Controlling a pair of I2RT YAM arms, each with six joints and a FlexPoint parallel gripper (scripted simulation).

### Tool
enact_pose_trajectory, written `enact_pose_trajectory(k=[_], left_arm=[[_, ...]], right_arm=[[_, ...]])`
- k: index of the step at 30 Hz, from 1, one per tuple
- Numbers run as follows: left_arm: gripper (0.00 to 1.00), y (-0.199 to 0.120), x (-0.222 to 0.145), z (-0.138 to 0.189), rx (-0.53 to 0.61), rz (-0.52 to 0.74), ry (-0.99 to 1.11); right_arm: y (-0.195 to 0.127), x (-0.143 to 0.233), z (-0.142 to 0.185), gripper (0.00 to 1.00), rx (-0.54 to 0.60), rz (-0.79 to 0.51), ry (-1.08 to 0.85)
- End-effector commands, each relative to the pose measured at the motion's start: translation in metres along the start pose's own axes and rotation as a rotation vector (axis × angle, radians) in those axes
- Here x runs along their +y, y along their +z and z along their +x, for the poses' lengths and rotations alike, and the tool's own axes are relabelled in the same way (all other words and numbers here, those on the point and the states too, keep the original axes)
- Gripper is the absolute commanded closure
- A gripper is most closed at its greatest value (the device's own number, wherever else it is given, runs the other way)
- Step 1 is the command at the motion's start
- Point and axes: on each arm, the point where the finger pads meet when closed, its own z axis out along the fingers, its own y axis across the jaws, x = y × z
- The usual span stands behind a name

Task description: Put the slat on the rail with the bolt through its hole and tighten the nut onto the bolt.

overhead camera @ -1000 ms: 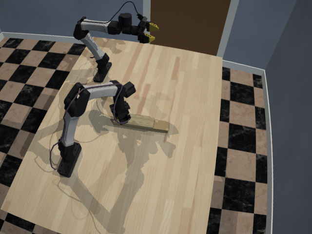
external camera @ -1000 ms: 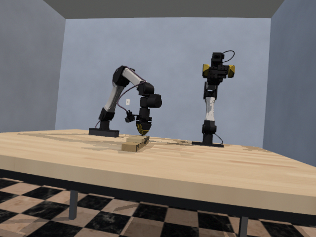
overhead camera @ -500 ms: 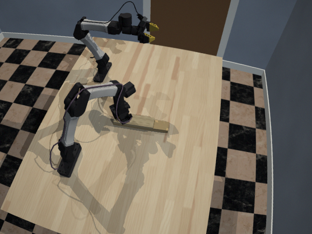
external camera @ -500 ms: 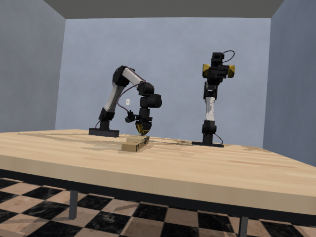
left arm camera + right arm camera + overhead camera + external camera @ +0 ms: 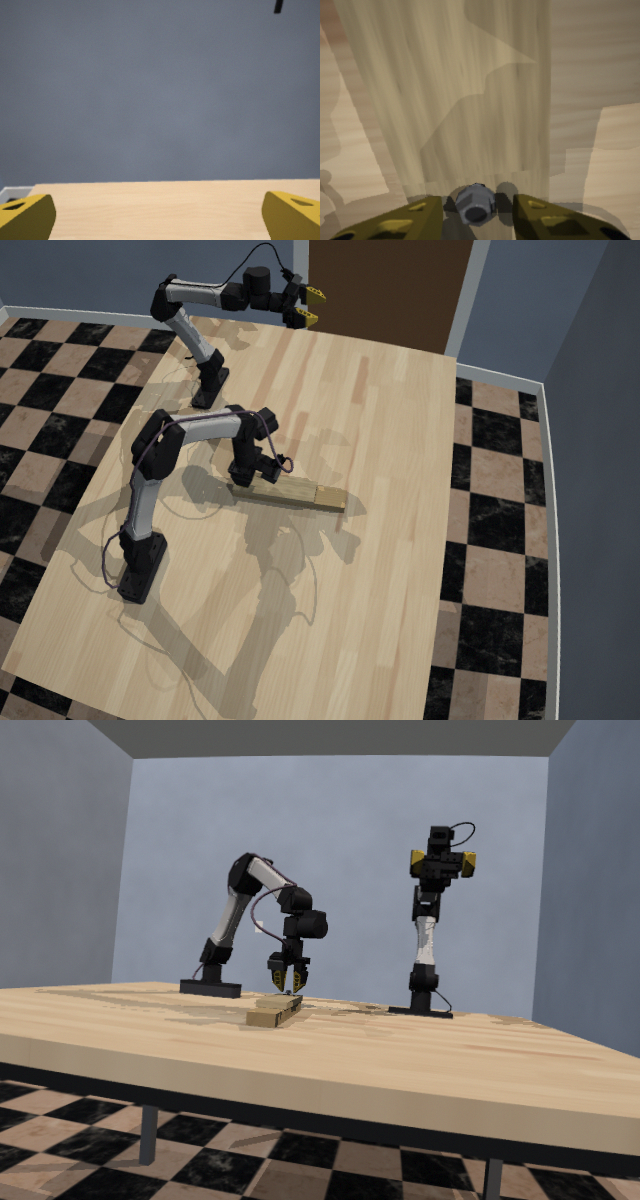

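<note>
Top view gives me the slat (image 5: 281,488) (image 5: 278,1000) (image 5: 442,100) lying on the rail (image 5: 330,497) (image 5: 262,1017); the right gripper (image 5: 287,989) (image 5: 477,204), partly open and holding nothing, straddles the nut (image 5: 288,992) (image 5: 476,204), so tightening seems in hand, next wanting a centred grip and turn.

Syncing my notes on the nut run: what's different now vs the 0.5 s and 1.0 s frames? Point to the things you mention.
The right gripper (image 5: 287,989) (image 5: 477,204) has turned about its upright axis; its fingers now show side by side with a gap in the exterior view. They stand apart around the nut (image 5: 288,992) (image 5: 476,204), touching neither side. Unchanged: slat (image 5: 289,489) (image 5: 279,1001) (image 5: 450,100) on rail (image 5: 330,497) (image 5: 262,1017), left gripper (image 5: 317,307) (image 5: 443,864) (image 5: 159,215) raised and open.
</note>
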Motion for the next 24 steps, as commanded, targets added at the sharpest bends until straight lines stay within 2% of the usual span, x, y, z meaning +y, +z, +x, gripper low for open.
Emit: enact_pose_trajectory(k=[1,2,4,5,19,21,22,24], left_arm=[[0.00,-0.0019,-0.0007,-0.0075,-0.020,0.002,0.002],[0.00,-0.0019,-0.0007,-0.0075,-0.020,0.002,0.002],[0.00,-0.0019,-0.0007,-0.0075,-0.020,0.002,0.002],[0.00,-0.0019,-0.0007,-0.0075,-0.020,0.002,0.002],[0.00,-0.0019,-0.0007,-0.0075,-0.020,0.002,0.002],[0.00,-0.0019,-0.0007,-0.0075,-0.020,0.002,0.002],[0.00,-0.0019,-0.0007,-0.0075,-0.020,0.002,0.002],[0.00,-0.0019,-0.0007,-0.0075,-0.020,0.002,0.002]], right_arm=[[-0.0182,0.0051,-0.0015,0.64,-0.017,-0.031,-0.352],[-0.0186,0.0051,-0.0016,0.64,-0.018,-0.031,-0.411],[-0.0186,0.0051,-0.0016,0.64,-0.018,-0.031,-0.411],[-0.0187,0.0051,-0.0016,0.64,-0.021,-0.033,-0.557],[-0.0199,0.0044,-0.0018,0.64,-0.030,-0.019,-1.360],[-0.0199,0.0044,-0.0018,0.64,-0.030,-0.019,-1.360],[-0.0200,0.0043,-0.0018,0.64,-0.034,-0.021,-1.506],[-0.0202,0.0042,-0.0018,0.64,-0.033,-0.016,-1.618]])
